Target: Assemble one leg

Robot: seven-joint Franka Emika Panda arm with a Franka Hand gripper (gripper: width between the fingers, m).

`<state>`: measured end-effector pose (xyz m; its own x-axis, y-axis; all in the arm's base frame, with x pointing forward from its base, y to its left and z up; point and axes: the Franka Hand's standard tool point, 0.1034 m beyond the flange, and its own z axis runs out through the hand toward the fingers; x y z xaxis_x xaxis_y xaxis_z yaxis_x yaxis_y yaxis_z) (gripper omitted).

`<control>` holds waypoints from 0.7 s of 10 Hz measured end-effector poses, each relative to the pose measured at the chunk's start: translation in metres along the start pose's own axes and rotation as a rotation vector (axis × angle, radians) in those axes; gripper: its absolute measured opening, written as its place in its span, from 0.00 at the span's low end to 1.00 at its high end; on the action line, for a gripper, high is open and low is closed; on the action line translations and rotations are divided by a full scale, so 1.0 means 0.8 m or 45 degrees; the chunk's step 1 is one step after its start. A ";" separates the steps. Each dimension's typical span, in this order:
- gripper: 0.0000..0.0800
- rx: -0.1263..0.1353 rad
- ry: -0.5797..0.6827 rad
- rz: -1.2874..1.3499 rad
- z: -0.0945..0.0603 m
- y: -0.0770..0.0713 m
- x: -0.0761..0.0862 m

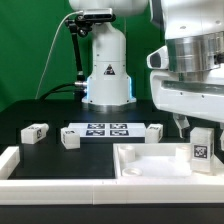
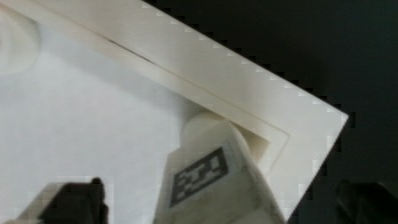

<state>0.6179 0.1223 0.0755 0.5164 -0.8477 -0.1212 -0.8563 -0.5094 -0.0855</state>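
Well, arm (image 1: 195,60): cut off by the exterior view's top and right edges.
Square piece (image 1: 150,165): large, white, raised rim, cut off at the exterior view's right edge.
Marker board (image 1: 100,130): flat on the black table (image 1: 40,110).
Leg (image 1: 201,148): upright on the square piece, just below the gripper.
Other legs (image 1: 35,131) (image 1: 70,138) (image 1: 152,133): 3, loose on the table.
Gripper (image 1: 184,124): jaws apart, holding nothing; only 1 finger (image 2: 75,203) shows clearly, clear of the leg.

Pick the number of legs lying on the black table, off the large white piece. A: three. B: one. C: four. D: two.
A: a first leg, a second leg and a third leg lie on the table, while the fourth leg stands on the large white piece.
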 end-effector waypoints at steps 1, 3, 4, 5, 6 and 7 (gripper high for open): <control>0.81 -0.021 0.012 -0.204 -0.001 0.000 0.000; 0.81 -0.042 0.010 -0.506 -0.001 0.001 0.002; 0.81 -0.052 0.009 -0.655 -0.002 0.000 0.003; 0.81 -0.054 0.008 -0.765 -0.002 0.001 0.005; 0.81 -0.054 0.008 -0.811 -0.002 0.001 0.005; 0.81 -0.056 0.009 -0.920 -0.002 0.002 0.007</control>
<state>0.6196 0.1168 0.0766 0.9536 -0.2979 -0.0430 -0.3008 -0.9482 -0.1018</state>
